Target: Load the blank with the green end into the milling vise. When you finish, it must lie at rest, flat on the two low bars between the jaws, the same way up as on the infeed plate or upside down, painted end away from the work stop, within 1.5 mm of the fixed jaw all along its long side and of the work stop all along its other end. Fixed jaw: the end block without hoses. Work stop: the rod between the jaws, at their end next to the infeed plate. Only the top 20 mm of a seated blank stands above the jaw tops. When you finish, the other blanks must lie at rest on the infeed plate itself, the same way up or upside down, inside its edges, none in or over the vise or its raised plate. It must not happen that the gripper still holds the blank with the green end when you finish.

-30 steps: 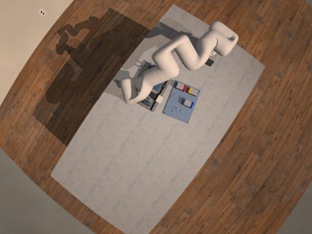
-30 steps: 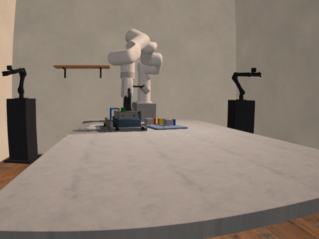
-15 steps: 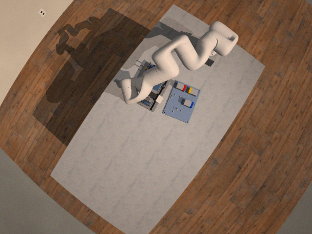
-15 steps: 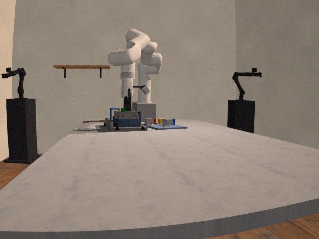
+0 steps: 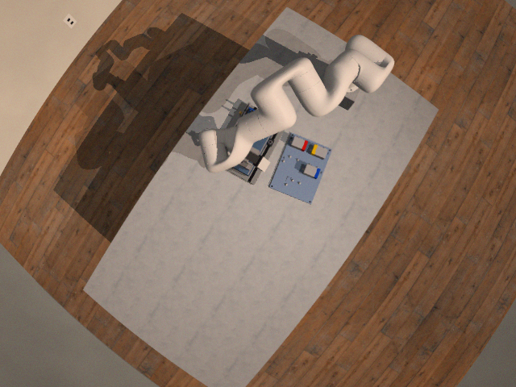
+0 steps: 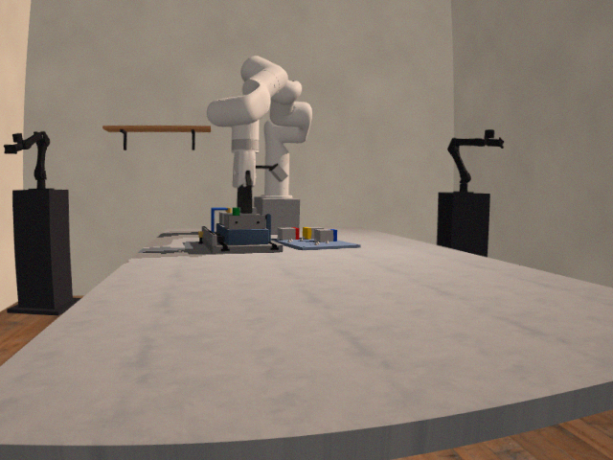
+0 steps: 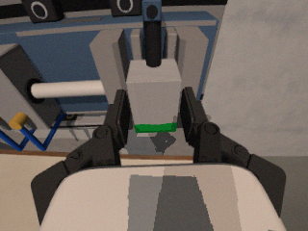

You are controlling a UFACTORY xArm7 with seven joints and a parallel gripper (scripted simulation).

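Note:
The grey blank with the green end [image 7: 154, 96] sits between the vise jaws [image 7: 108, 53]. Its green end [image 7: 155, 127] is nearest my wrist, and its far end points at the dark work stop rod [image 7: 153, 38]. My gripper [image 7: 154, 100] straddles the blank near the green end. It is open, with a narrow gap showing on each side of the blank. From the side, the gripper [image 6: 244, 197] stands upright over the vise [image 6: 242, 230], with the green end [image 6: 236, 211] just above the jaw tops. In the overhead view my arm hides most of the vise [image 5: 254, 162].
The blue infeed plate [image 5: 299, 168] lies beside the vise. It holds the red-ended blank [image 5: 299, 143], the yellow-ended blank [image 5: 318, 151] and the blue-ended blank [image 5: 311, 170], plus several small pins. Blue hoses [image 7: 29, 137] and a white cylinder [image 7: 67, 88] are on the vise's left.

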